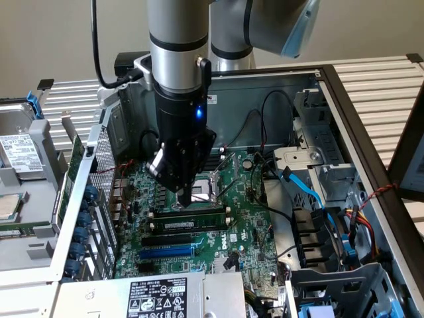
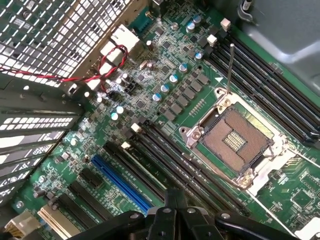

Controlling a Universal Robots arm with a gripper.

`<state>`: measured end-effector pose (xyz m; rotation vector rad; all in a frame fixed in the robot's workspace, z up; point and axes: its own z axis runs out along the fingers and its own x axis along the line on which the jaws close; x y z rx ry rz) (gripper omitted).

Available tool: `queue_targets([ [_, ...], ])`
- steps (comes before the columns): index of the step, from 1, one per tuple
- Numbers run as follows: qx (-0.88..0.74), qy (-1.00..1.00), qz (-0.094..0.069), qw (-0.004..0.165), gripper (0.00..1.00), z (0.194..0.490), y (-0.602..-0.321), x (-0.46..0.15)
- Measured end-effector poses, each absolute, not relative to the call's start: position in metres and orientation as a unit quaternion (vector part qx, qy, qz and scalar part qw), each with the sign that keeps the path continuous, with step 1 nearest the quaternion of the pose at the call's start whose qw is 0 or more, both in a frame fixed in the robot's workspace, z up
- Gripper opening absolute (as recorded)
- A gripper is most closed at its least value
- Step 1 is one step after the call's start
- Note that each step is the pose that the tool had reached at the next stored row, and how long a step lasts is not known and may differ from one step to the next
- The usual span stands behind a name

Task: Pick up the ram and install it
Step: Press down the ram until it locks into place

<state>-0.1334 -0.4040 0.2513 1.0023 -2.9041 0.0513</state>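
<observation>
Green-black ram (image 1: 189, 225) lies in its slot below my hand (image 1: 184, 200), fingers pressed together; pushing off-centre could leave one end unseated, I judge.

My gripper (image 2: 175, 202) is shut, its dark fingers pressed together just over the long black memory slots (image 2: 170, 160). Beside them lies a blue slot (image 2: 120, 182). The square chip socket (image 2: 235, 142) sits open on the green board (image 2: 165, 65).
</observation>
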Motion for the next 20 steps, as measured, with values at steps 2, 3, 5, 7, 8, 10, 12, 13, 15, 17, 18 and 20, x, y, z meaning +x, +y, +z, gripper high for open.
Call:
queue_targets([
  [2,0.313,-0.949,0.016,0.035,0.11,0.2513,-0.4040,-0.1334],
  [3,0.306,-0.951,0.016,0.035,0.11,0.2513,-0.4040,-0.1334],
  [5,0.293,-0.955,0.016,0.035,0.11,0.2513,-0.4040,-0.1334],
  [7,0.280,-0.959,0.015,0.035,0.11,0.2513,-0.4040,-0.1334],
  [8,0.273,-0.961,0.015,0.035,0.11,0.2513,-0.4040,-0.1334],
  [10,0.261,-0.965,0.015,0.036,0.11,0.2513,-0.4040,-0.1334],
  [12,0.249,-0.968,0.015,0.036,0.11,0.2514,-0.4040,-0.1334],
  [13,0.244,-0.969,0.016,0.035,0.11,0.2514,-0.4041,-0.1334],
  [15,0.235,-0.971,0.019,0.034,0.11,0.2513,-0.4040,-0.1334],
  [17,0.229,-0.973,0.028,0.029,0.11,0.2513,-0.4040,-0.1334],
  [18,0.226,-0.973,0.032,0.026,0.11,0.2513,-0.4040,-0.1334],
  [20,0.220,-0.974,0.041,0.018,0.11,0.2513,-0.4040,-0.1334],
])
